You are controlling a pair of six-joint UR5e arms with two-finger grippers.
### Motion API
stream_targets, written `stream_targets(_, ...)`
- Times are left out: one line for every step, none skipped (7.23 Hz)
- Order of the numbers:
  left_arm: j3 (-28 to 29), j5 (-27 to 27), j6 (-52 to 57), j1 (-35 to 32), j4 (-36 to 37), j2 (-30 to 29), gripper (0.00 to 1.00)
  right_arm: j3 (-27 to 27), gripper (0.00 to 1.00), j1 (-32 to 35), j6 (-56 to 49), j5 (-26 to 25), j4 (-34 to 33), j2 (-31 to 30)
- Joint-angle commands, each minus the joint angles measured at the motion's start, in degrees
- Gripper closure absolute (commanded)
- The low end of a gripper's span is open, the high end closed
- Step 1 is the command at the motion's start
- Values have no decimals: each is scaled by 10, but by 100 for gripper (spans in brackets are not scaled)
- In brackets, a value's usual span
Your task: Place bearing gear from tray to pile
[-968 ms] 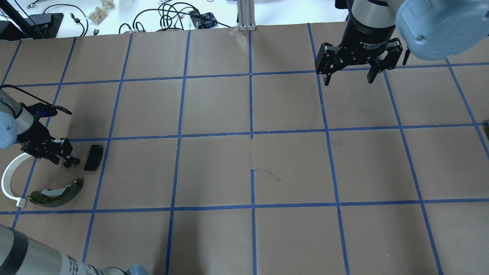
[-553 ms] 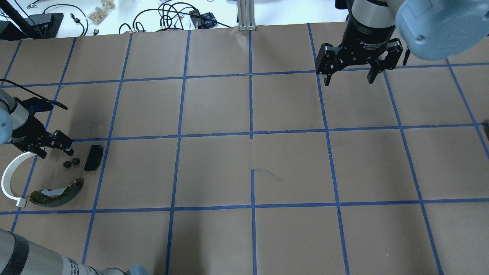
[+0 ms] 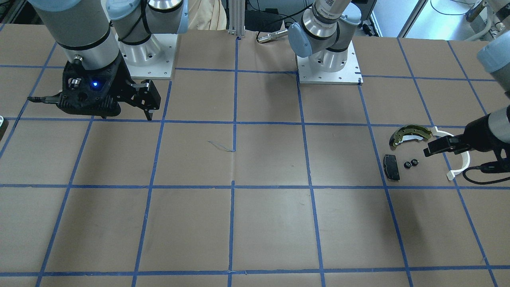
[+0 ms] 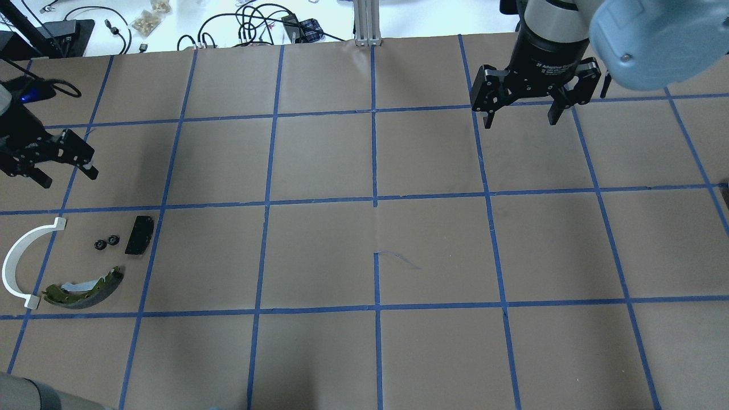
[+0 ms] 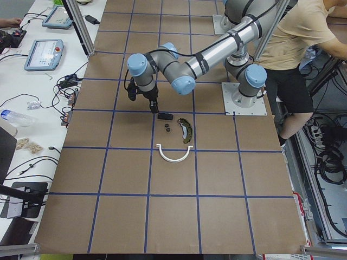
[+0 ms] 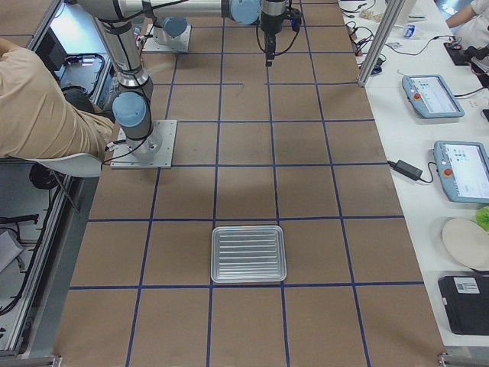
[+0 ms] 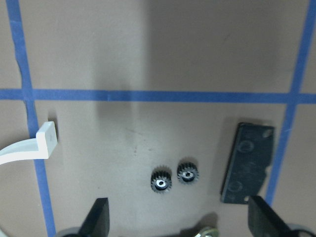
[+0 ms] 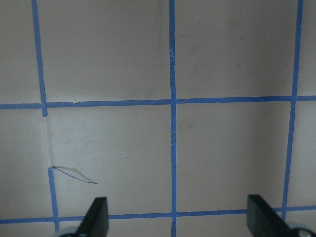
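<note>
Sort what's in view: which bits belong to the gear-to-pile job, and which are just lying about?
Job:
- bearing gears, lying beside the black pad
- brake shoe
- white arc
- tray, empty
- left pincer, open

Lying about:
- right pincer, open, holding nothing
- cables beyond the table's edge
- teach pendants on the side bench

A small black bearing gear [image 7: 160, 179], toothed and with a bright metal hub, lay flat on the surface [image 7: 148, 49]. A matching second gear [image 7: 187, 173] lay just beside it. Both sat in the pile, between the black rectangular pad [image 7: 248, 164] and the white plastic arc [image 4: 23, 265], with the olive-gold brake shoe [image 4: 85, 287] near. The ribbed silver tray [image 6: 248, 254] lay flat toward the surface's right end, well apart.
</note>
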Motion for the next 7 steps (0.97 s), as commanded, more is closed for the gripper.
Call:
stream_targets(75, 2, -24, -65, -94, 40, 0, 6, 0, 0, 0, 0, -2, -2)
stream_targets(89, 9, -29, -104, -105, 51, 0, 8, 0, 0, 0, 0, -3, -3)
stream_targets(90, 7, -66, -141, -103, 53, 0, 8, 0, 0, 0, 1, -4, -3)
stream_targets(78, 8, -155, -184, -104, 66, 0, 8, 0, 0, 0, 0, -4, -3)
stream_targets(71, 16, -181, -212, -104, 76, 0, 8, 0, 0, 0, 2, -4, -3)
stream_targets(74, 24, -179, -224, -101, 81, 0, 9, 0, 0, 0, 2, -4, -3)
stream_targets(78, 7, -178, -232, -94, 75, 0, 9, 0, 0, 0, 2, -4, -3)
